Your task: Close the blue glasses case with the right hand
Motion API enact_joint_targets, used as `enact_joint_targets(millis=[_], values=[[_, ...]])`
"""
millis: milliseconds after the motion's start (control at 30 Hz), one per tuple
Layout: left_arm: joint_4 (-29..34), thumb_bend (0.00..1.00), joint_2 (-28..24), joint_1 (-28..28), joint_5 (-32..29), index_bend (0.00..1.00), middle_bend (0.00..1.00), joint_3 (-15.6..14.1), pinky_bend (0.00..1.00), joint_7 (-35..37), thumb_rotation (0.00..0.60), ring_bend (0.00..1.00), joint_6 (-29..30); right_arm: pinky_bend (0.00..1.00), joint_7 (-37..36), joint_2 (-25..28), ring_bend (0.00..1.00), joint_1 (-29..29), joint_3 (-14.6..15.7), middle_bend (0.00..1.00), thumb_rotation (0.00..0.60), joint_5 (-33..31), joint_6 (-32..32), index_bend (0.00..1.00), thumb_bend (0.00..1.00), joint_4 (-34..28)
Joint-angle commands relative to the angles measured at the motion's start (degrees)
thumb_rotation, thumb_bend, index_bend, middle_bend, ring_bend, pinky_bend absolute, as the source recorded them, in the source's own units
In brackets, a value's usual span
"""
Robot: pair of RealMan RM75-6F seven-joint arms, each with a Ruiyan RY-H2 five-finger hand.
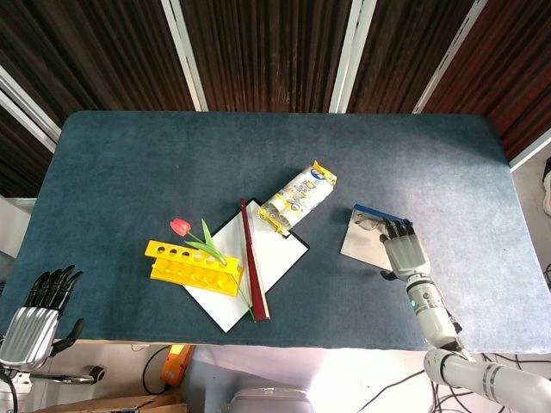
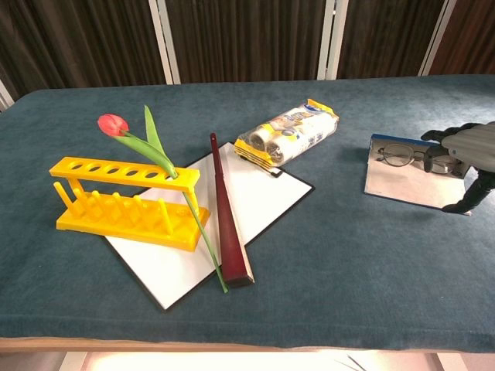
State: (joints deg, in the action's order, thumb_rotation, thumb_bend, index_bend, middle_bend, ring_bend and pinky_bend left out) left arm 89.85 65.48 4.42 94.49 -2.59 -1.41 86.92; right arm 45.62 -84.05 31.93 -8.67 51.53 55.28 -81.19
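Observation:
The blue glasses case (image 1: 357,241) lies open and flat on the right side of the table, its pale lining facing up and a blue rim along its far edge. A pair of thin-framed glasses (image 1: 368,224) rests on the lining. My right hand (image 1: 405,252) is over the right part of the case, fingers stretched toward the far blue rim and nothing gripped. From the chest view, the case (image 2: 406,185) shows the glasses (image 2: 398,157) near its far edge, with the right hand (image 2: 472,147) arched above its right end and the thumb hanging down. My left hand (image 1: 39,314) stays off the table's near-left corner, fingers apart.
Left of the case lie a packet of snacks (image 1: 299,199), a white sheet (image 1: 280,254) with a dark red stick (image 1: 253,271) across it, and a yellow tube rack (image 1: 194,268) holding a red tulip (image 1: 180,227). The table's near edge runs well behind my right wrist.

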Motion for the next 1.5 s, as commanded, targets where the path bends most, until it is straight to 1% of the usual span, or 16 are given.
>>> enact_joint_targets(millis=[33, 200, 533, 767, 1000, 1233, 1300, 1500], values=[[-0.1, 0.37, 0.0, 0.2, 0.0, 0.00, 0.00, 0.1, 0.04, 0.2, 0.600, 0.00, -0.1, 0.00, 0.1, 0.1, 0.00, 0.3, 0.4, 0.00, 0.600, -0.6, 0.3, 0.42, 0.34, 0.1], [-0.2, 0.37, 0.0, 0.5, 0.2, 0.00, 0.00, 0.1, 0.04, 0.4, 0.600, 0.00, -0.6, 0.00, 0.7, 0.0, 0.00, 1.0, 1.2, 0.00, 0.600, -1.4, 0.8, 0.43, 0.34, 0.1], [-0.3, 0.37, -0.1, 0.3, 0.5, 0.00, 0.00, -0.1, 0.04, 0.6, 0.600, 0.00, 0.0, 0.00, 4.9, -2.6, 0.00, 2.9, 3.0, 0.00, 0.600, -3.7, 2.3, 0.46, 0.34, 1.7], [-0.3, 0.37, -0.2, -0.1, 0.4, 0.00, 0.00, -0.1, 0.04, 0.6, 0.600, 0.00, 0.6, 0.01, 6.2, -3.6, 0.00, 3.7, 3.7, 0.00, 0.600, -5.2, 2.7, 0.47, 0.34, 2.5], [-0.3, 0.37, -0.2, -0.1, 0.4, 0.00, 0.00, -0.1, 0.04, 0.6, 0.600, 0.00, 0.6, 0.01, 6.2, -4.2, 0.00, 4.1, 4.3, 0.00, 0.600, -6.1, 2.4, 0.48, 0.34, 3.4], [-0.3, 0.37, -0.1, -0.1, 0.4, 0.00, 0.00, 0.0, 0.04, 0.5, 0.600, 0.00, 0.6, 0.02, 5.6, -4.7, 0.00, 4.2, 4.9, 0.00, 0.600, -6.5, 2.3, 0.52, 0.35, 4.9], [-0.3, 0.37, -0.1, -0.1, 0.4, 0.00, 0.00, 0.0, 0.04, 0.4, 0.600, 0.00, 0.6, 0.02, 5.7, -4.9, 0.00, 4.2, 5.1, 0.00, 0.600, -6.6, 2.3, 0.53, 0.37, 5.4], [-0.2, 0.37, 0.0, -0.1, 0.3, 0.00, 0.00, 0.0, 0.04, 0.2, 0.600, 0.00, 0.5, 0.03, 4.8, -5.0, 0.00, 4.3, 5.1, 0.00, 0.600, -6.3, 2.5, 0.55, 0.48, 5.8]])
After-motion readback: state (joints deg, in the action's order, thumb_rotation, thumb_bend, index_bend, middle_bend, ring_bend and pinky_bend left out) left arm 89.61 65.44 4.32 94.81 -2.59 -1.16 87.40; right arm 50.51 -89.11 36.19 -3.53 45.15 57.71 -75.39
